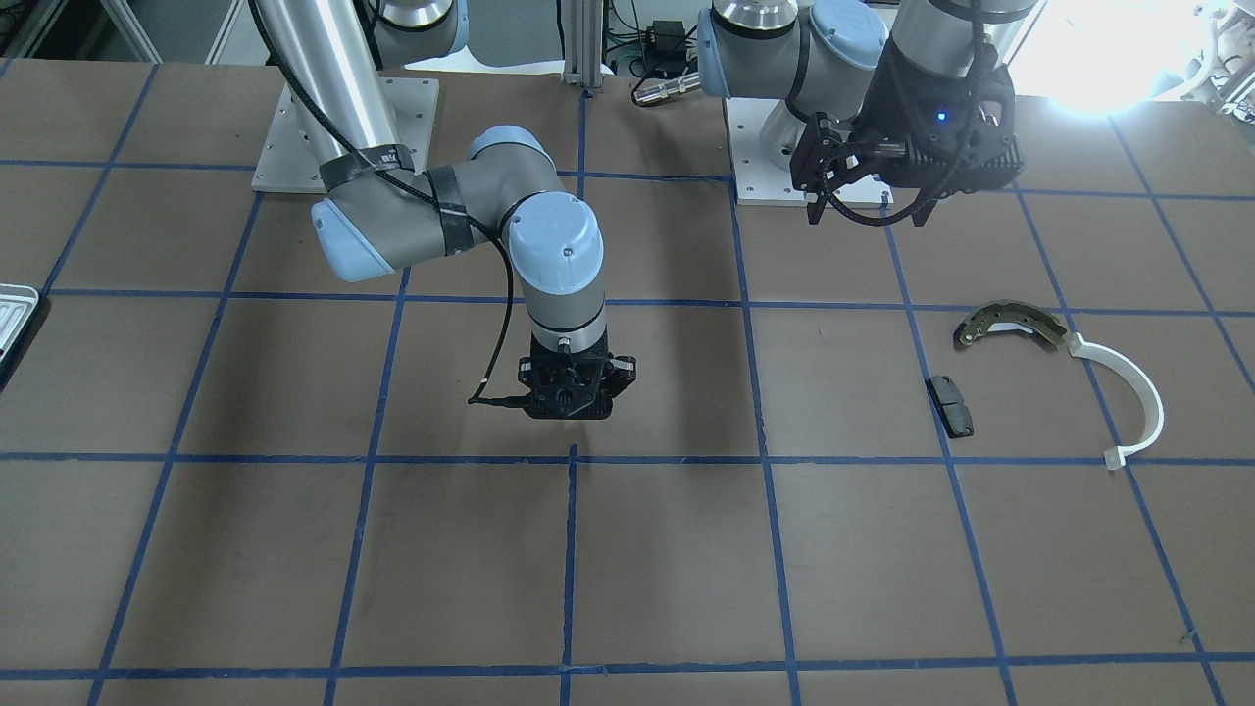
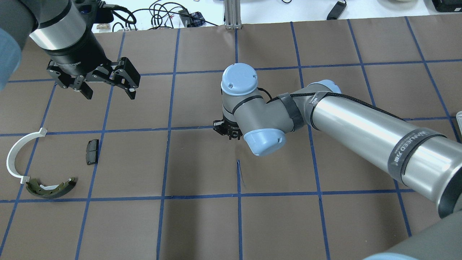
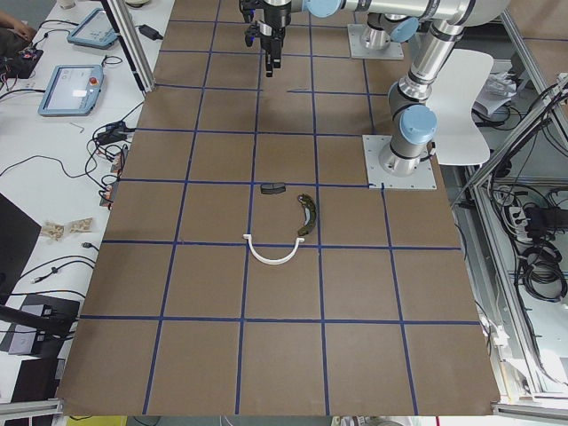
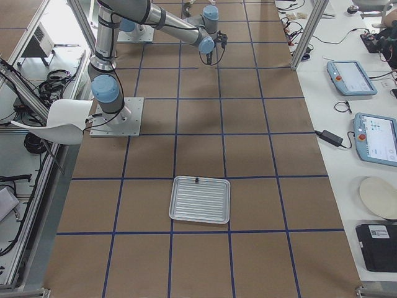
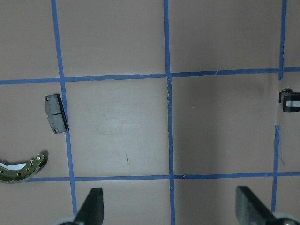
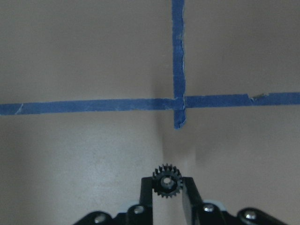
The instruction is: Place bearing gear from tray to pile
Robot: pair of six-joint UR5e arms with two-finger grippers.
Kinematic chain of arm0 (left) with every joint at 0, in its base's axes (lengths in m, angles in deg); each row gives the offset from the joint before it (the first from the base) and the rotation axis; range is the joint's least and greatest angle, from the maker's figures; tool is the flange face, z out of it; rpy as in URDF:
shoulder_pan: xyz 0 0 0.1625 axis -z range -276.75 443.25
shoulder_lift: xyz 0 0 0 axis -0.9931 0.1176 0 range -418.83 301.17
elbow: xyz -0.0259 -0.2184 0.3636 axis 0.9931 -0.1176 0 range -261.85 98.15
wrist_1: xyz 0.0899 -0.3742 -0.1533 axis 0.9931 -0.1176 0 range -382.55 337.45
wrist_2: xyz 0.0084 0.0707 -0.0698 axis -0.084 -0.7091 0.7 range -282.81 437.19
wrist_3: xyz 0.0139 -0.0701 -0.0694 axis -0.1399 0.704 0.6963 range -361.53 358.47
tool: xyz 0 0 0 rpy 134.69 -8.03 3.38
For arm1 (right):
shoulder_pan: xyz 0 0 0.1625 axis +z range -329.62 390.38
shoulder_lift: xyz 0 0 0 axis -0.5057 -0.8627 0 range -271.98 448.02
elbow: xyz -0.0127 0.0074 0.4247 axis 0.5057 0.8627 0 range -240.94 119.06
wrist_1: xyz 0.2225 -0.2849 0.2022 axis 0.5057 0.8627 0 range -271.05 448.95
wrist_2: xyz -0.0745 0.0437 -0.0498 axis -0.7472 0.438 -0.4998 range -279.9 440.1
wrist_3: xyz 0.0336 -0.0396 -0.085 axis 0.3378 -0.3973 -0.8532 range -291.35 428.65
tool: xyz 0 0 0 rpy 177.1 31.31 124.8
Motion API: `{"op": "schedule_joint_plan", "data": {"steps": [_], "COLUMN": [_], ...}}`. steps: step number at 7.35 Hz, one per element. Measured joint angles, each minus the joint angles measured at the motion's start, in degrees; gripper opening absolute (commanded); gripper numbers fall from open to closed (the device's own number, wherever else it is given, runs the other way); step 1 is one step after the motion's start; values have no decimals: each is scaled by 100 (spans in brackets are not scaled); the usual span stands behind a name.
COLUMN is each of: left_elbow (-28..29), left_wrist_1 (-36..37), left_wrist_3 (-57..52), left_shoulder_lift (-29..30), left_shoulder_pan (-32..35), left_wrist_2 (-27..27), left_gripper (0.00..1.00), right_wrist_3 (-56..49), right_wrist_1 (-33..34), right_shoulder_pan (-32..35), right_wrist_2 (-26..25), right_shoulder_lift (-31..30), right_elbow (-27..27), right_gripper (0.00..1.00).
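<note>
My right gripper (image 6: pixel 166 186) is shut on a small black toothed gear (image 6: pixel 166 181) and holds it above the middle of the table, close to a blue tape crossing; it also shows in the front view (image 1: pixel 574 404). The tray (image 4: pixel 200 199) lies far to my right, with only its edge in the front view (image 1: pixel 15 316). The pile lies on my left: a brass-grey shoe (image 2: pixel 50 187), a white arc (image 2: pixel 16 155) and a black pad (image 2: pixel 92 151). My left gripper (image 2: pixel 108 94) is open and empty, raised beyond the pile.
A tiny dark piece (image 4: pixel 196 180) sits at the tray's far rim. The table is brown with a blue tape grid. The left wrist view shows the pad (image 5: pixel 56 114) and the shoe (image 5: pixel 21 171) below the open fingers (image 5: pixel 91 208).
</note>
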Motion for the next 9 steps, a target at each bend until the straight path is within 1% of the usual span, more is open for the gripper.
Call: {"op": "schedule_joint_plan", "data": {"steps": [1, 2, 3, 5, 6, 7, 8, 9], "left_elbow": [-11, -25, -37, -64, -103, -201, -329, -485], "left_wrist_1": [2, 4, 4, 29, 168, 548, 1093, 1623], "left_wrist_3": [2, 16, 37, 79, 88, 149, 383, 763], "left_shoulder_lift": [-5, -12, -24, 30, 170, 432, 736, 1063], "left_shoulder_pan": [0, 0, 4, 33, 103, 310, 651, 1011], "left_wrist_2": [0, 6, 15, 106, 231, 411, 551, 610], "left_gripper": [100, 100, 100, 100, 100, 100, 100, 100], "right_wrist_3": [-2, -156, -430, -1403, -1831, -2484, -3509, -4650], "right_wrist_1": [-72, -252, -567, -1527, -1926, -2294, -2580, -2752], "right_shoulder_pan": [-32, -175, -464, -1457, -1954, -2450, -2966, -3525], "right_wrist_2": [-16, -32, -49, -41, -122, -350, -640, -821], "right_shoulder_lift": [-101, -360, -730, -1651, -2035, -2348, -2554, -2667], "right_elbow": [23, 52, 73, 106, 109, 112, 113, 111], "right_gripper": [100, 100, 100, 100, 100, 100, 100, 100]}}
